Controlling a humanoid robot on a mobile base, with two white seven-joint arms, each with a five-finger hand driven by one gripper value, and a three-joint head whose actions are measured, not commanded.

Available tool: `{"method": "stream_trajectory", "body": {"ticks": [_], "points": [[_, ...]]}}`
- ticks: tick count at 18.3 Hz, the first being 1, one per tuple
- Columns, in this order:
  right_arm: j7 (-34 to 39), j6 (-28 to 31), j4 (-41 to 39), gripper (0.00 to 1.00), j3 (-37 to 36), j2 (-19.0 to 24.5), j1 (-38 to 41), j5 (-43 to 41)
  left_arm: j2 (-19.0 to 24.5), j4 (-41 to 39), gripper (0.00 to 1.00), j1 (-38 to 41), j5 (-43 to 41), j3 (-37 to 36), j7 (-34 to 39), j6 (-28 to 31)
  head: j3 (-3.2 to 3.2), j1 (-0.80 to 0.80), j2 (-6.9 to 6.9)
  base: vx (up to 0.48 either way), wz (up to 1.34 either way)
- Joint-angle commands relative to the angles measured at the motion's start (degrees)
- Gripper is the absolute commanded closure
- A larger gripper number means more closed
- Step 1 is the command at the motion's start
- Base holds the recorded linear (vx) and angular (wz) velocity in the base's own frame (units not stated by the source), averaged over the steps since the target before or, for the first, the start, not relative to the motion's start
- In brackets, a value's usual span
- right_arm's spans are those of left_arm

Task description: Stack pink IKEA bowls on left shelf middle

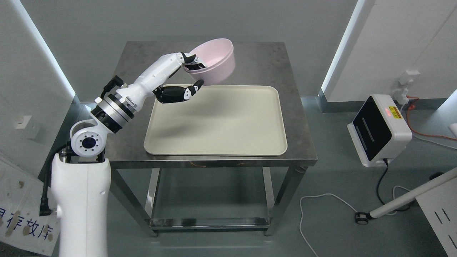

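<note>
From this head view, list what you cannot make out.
- Left hand: the fingers inside the pink bowl are hidden by its rim and wall.
- Bowl's underside: faces away.
- Right arm: outside the picture.
- Target shelf: not visible anywhere.
- Sign at lower left: cut off by the edge.

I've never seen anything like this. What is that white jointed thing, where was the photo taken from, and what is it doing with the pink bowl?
The picture comes from a camera on a humanoid robot's head, looking down. The white jointed thing is its left arm, ending in a left hand with fingers. That hand grips a pink bowl by its rim, tilted and lifted above a steel table. On the table lies a cream tray with nothing on it. The right arm is out of view.
</note>
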Motion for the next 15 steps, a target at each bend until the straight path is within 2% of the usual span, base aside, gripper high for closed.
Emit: {"method": "stream_trajectory", "body": {"ticks": [1,6,15], "points": [[0.0,0.0,0.0,0.00,-0.5,-1.0,0.0,0.4,1.0,-3.6,0.97,3.8,0.0,6.4,6.1,1.3,0.00,0.00,0.00,-0.129,-0.05],[0.0,0.0,0.0,0.00,-0.5,-1.0,0.0,0.4,1.0,-3.8,0.97,4.1,2.3,9.3,6.0,0.7,0.00,0.00,0.00,-0.208,0.04],[0.0,0.0,0.0,0.00,-0.5,-1.0,0.0,0.4,1.0,-4.0,0.97,7.9,6.2,9.3,5.9,-3.0,0.00,0.00,0.01,-0.318,0.10]]}}
